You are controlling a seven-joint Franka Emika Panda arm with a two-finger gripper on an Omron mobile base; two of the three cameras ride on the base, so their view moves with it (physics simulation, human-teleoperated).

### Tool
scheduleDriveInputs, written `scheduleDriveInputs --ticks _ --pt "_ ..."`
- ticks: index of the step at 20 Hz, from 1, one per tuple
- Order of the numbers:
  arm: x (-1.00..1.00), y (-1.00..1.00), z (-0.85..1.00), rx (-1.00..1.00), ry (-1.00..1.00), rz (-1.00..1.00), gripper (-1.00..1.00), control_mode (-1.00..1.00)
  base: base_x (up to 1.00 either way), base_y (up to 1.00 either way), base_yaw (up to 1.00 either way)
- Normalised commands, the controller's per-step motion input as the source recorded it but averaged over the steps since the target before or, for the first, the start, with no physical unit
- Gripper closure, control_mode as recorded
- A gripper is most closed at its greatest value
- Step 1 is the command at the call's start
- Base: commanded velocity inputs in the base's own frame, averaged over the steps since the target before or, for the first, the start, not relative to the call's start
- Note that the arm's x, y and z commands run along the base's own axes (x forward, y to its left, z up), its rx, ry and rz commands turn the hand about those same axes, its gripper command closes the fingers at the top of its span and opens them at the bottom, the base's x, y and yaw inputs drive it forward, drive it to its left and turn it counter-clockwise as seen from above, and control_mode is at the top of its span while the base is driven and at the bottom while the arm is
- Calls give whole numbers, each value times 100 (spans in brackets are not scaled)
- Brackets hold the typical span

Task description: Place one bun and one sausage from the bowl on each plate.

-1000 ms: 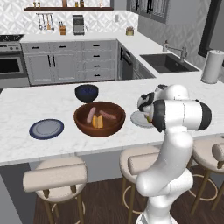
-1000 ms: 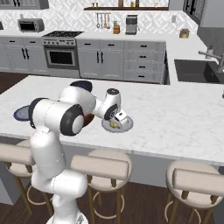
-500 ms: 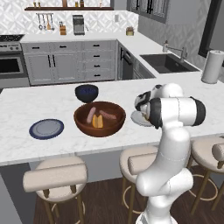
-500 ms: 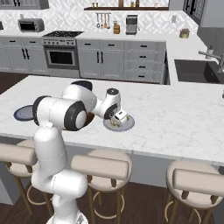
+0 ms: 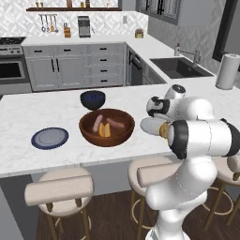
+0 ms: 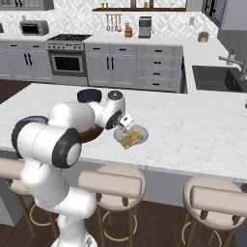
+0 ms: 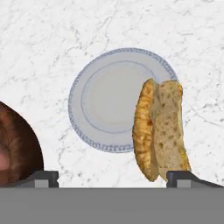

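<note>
So the bun lies half on the pale plate, overhanging its rim near the counter's front edge, while the gripper hovers above with fingers spread, holding nothing, probably just let go.

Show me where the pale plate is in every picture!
Left base view: the pale plate peeks out right of the bowl, partly behind the arm.
Right base view: it lies mid-picture, right of the arm, a bun over it.
Hand view: centre, bun at its right edge.
Shared landmark: the bowl beside it.
</note>
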Motion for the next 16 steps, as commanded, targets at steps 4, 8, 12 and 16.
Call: scheduleDriveInputs --ticks 4,8,12,16 --pt "-13 100 84 -20 -6 36 -100 -100 0 0 0" --pt "0 100 77 -29 0 34 -100 -100 0 0 0" --pt "0 100 47 -39 3 33 -100 -100 0 0 0" --pt "7 94 -55 -47 13 22 -100 -100 0 0 0"
